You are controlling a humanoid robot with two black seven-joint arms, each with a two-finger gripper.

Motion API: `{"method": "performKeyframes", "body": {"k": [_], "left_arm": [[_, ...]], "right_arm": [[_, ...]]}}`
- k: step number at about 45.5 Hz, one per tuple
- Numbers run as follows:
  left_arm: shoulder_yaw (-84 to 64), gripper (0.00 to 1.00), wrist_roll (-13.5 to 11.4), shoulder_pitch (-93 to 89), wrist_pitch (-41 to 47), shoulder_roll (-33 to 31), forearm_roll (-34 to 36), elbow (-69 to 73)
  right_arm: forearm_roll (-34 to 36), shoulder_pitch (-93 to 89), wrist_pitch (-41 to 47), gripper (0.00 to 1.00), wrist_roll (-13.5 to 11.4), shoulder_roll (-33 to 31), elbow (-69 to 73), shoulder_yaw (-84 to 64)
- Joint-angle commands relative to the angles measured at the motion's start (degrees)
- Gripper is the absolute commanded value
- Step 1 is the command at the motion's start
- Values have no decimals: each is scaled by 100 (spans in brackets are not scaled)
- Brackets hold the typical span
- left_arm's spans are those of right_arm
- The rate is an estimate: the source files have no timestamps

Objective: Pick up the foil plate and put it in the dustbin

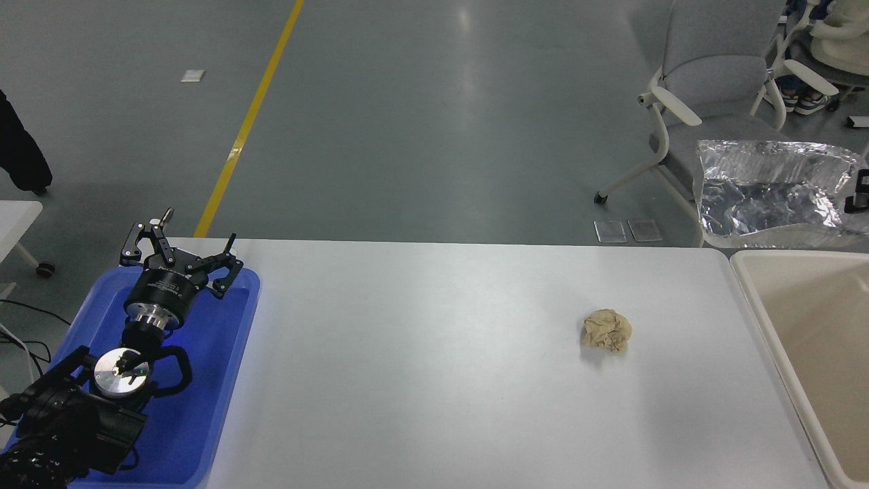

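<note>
holding the foil plate (774, 197) by its right rim, the right gripper (861, 193) has it aloft over the dustbin (753, 299) far edge; light, easily crushed foil. left gripper (178, 255) parked, fingers spread.

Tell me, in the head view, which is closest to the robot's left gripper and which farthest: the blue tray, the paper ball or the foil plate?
From the left gripper, parked at the lower left:
1. Blue tray, directly beneath it at the table's left end.
2. Paper ball, on the table right of centre.
3. Foil plate, raised at the far right above the dustbin.
</note>
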Motion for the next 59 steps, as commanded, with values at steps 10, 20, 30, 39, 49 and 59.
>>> {"method": "performKeyframes", "body": {"k": [10,20,30,39,49,59], "left_arm": [[2,100,0,0,0,0,-8,0],[-7,100,0,0,0,0,1,0],[2,100,0,0,0,0,1,0],[2,100,0,0,0,0,1,0],[-7,100,0,0,0,0,1,0],[-7,100,0,0,0,0,1,0]], "right_arm": [[-43,-198,3,0,-57,-33,-254,-24],[159,-1165,-375,0,-57,-77,-1080,73],[1415,-2702,-964,0,-74,2,-2205,99],[1847,-4029,-1939,0,-74,442,-3155,117],[2505,-5225,-3065,0,-461,820,-3524,135],[3200,-6122,-3346,0,-584,1347,-4095,275]]}}
